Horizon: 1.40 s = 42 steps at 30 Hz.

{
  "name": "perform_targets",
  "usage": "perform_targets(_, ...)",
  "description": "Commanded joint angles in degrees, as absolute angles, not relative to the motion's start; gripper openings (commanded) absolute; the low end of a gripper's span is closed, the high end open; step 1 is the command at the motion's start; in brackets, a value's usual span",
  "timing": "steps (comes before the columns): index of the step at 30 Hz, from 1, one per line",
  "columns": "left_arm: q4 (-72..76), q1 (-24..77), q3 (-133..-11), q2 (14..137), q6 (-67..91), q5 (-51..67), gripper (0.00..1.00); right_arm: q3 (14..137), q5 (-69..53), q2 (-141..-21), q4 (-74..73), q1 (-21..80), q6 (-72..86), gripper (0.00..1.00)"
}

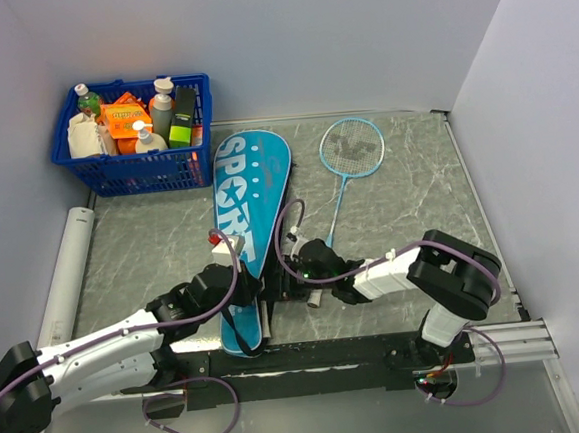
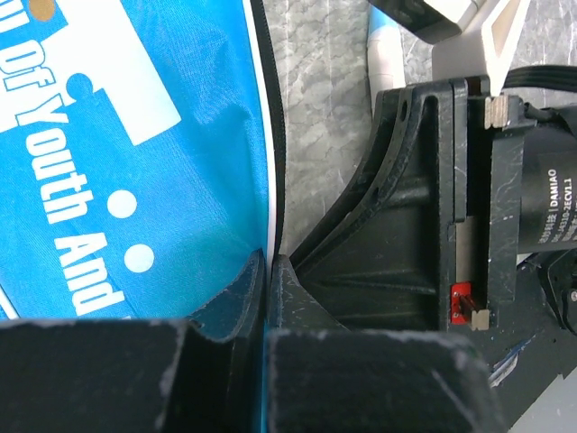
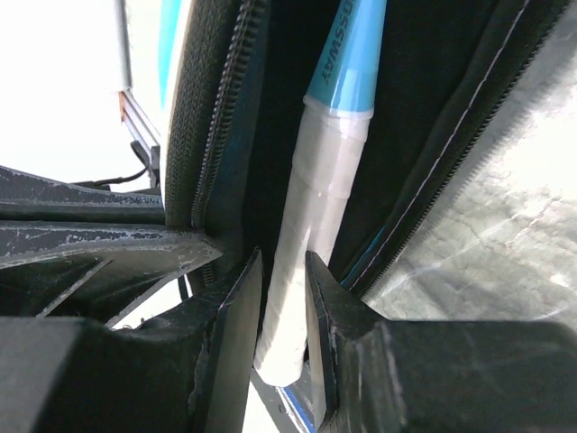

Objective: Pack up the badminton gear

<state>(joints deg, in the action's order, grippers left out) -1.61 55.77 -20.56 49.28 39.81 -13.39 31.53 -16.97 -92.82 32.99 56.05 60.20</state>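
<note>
The long teal "SPORT" bag (image 1: 251,194) lies down the middle of the table, its near end unzipped. My left gripper (image 1: 240,281) is shut on the bag's right edge; in the left wrist view (image 2: 266,275) a thin strip of the teal bag (image 2: 135,162) sits between the closed jaws. My right gripper (image 1: 292,268) is part open around the grey-white handle (image 3: 302,244) of a racket lying inside the open bag (image 3: 203,135); its frame is hidden. A second light-blue racket (image 1: 351,148) lies on the table right of the bag. No shuttlecock shows.
A blue basket (image 1: 131,174) of bottles stands at the back left. A white tube (image 1: 68,262) lies along the left edge. My right gripper's black body (image 2: 406,225) sits close beside the left fingers. Walls close the back and both sides.
</note>
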Motion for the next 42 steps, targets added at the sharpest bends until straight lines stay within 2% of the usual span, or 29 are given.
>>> perform_targets(1,0.79,56.25,-22.76,47.99,39.82,-13.36,0.01,31.82,-16.26,-93.51,34.02,57.22,59.94,0.33)
perform_targets(9,0.7,56.16,-22.33,47.46,40.17,-13.18,0.01,32.61,-17.05,-95.88,36.12,57.92,60.82,0.33)
perform_targets(17,0.61,56.16,-22.41,47.2,40.17,-13.1,0.01,31.64,-18.37,-101.33,48.32,59.15,64.86,0.33)
perform_targets(22,1.49,56.16,-21.89,47.64,40.52,-12.74,0.01,33.22,-18.98,-103.35,51.24,59.76,65.74,0.29)
perform_targets(28,1.06,56.25,-21.36,45.53,40.69,-13.27,0.01,35.68,-18.89,-105.9,55.19,60.12,66.89,0.29)
perform_targets(36,0.09,56.16,-20.48,42.28,41.31,-13.97,0.01,35.95,-23.2,-107.06,59.59,58.89,63.73,0.45)
perform_targets(39,-1.22,56.16,-20.04,41.75,41.4,-14.5,0.01,34.19,-21.98,-102.33,53.28,58.1,59.96,0.53)
perform_targets(42,-1.84,56.16,-20.21,41.14,41.13,-15.2,0.01,32.87,-19.53,-95.75,43.79,57.74,55.48,0.56)
